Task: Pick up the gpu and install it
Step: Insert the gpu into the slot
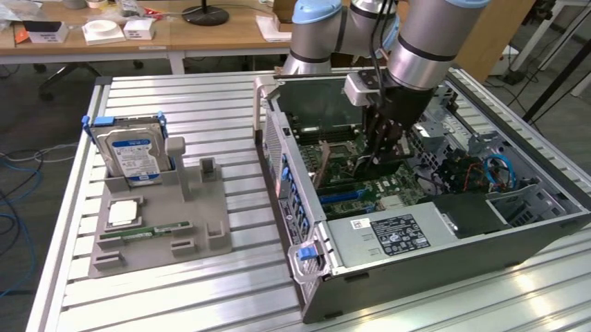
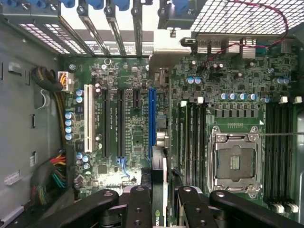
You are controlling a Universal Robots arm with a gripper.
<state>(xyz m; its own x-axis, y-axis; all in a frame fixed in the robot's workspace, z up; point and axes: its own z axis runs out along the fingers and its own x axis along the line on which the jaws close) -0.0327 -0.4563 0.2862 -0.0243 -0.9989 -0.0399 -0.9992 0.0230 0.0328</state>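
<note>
- Exterior view: a slotted aluminium bench point(image 1: 185, 104) spans the frame and carries everything.
- An open computer case point(image 1: 443, 270) lies on its side in the exterior view's right half, motherboard point(image 1: 369, 190) facing up.
- The Universal Robots arm point(image 1: 425, 41) enters from the upper centre, its wrist inside the case.
- A grey fixture tray point(image 1: 207, 207) sits in the exterior view's left half, holding an upright hard drive point(image 1: 134, 155), a processor chip point(image 1: 123, 214) and a memory stick point(image 1: 148, 232).
- The end effector point(image 1: 386, 138) is clenched on the gpu point(image 1: 377, 168), holding it on edge over the motherboard, mid-case.
- Wrist view: the fingers point(image 2: 137, 209) clamp the gpu point(image 2: 161, 185) from both faces, seen edge-on over one end of the blue slot point(image 2: 152, 123); whether it touches the slot, I cannot tell.
</note>
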